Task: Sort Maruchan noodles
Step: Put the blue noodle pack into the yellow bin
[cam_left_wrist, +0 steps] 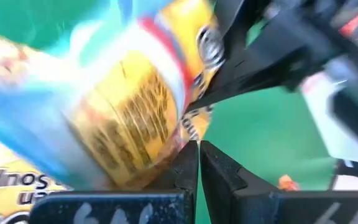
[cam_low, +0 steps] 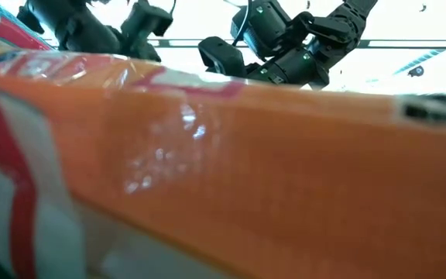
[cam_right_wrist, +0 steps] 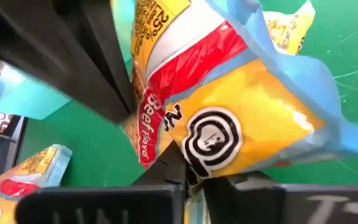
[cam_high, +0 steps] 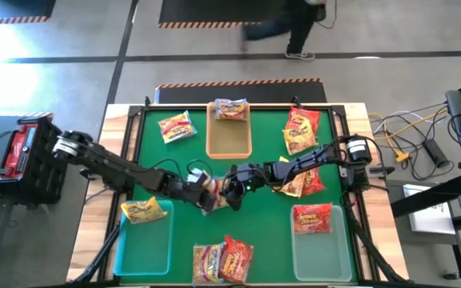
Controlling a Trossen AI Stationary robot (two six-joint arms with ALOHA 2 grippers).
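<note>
A yellow noodle packet (cam_high: pixel 213 194) with a red band and pale blue edges hangs at the table's middle between my two grippers. My left gripper (cam_high: pixel 202 192) reaches in from the table's left and is shut beside it (cam_left_wrist: pixel 123 112). My right gripper (cam_high: pixel 232 190) comes from the right and is shut on the same packet (cam_right_wrist: pixel 241 106). Other Maruchan noodles lie around: one far left (cam_high: pixel 174 126), some far right (cam_high: pixel 301 128), some under my right arm (cam_high: pixel 304 182), and some at the near edge (cam_high: pixel 222 260). My left gripper holds nothing between its shut fingertips (cam_left_wrist: pixel 185 163). It comes slanting down from the table's left. The packet stands up past the fingers, blurred, above the green top. My right gripper pinches the packet's edge beside a black ring mark (cam_right_wrist: pixel 199 149) between its two fingers (cam_right_wrist: pixel 166 169). It comes from the table's right, tipped a little downward. The packet spreads out beyond the fingers, above the green top, with my left arm's fingers (cam_right_wrist: pixel 107 81) on its other side.
A tan tray (cam_high: pixel 229 142) at the far middle holds one packet (cam_high: pixel 230 108). A teal tray (cam_high: pixel 144 248) at the near left holds a yellow packet (cam_high: pixel 144 210). A clear tray (cam_high: pixel 320 252) at the near right holds a red one (cam_high: pixel 313 218). A packet (cam_low: pixel 207 155) blocks the low view.
</note>
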